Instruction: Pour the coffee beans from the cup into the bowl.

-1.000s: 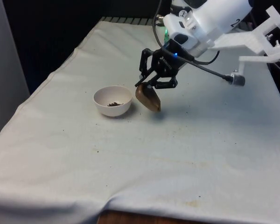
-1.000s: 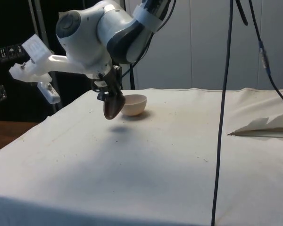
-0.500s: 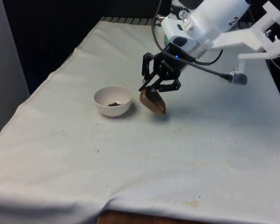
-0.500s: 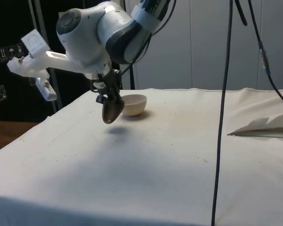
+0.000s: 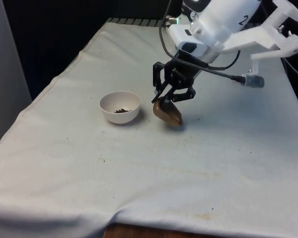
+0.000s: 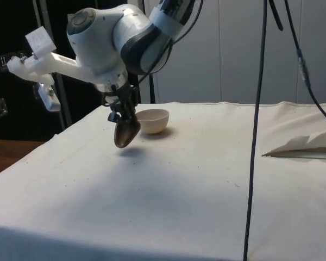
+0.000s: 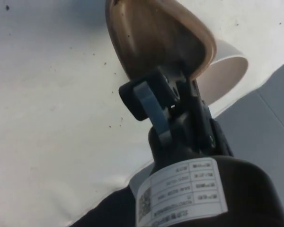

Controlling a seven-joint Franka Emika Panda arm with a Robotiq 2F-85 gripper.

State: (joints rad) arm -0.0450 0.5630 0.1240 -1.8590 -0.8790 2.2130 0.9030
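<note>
The gripper (image 5: 165, 99) is clamping its fingers on the rim of the brown cup (image 5: 168, 112), holding it tilted just above the white cloth (image 5: 198, 163), with the wrist view showing the cup's interior looking bare. The cup is hanging just beside the white bowl (image 5: 120, 106), on the bowl's side toward the front view's right, and not touching it. The bowl is sitting upright on the cloth and holding a small dark heap of coffee beans (image 5: 121, 110) at its bottom.
</note>
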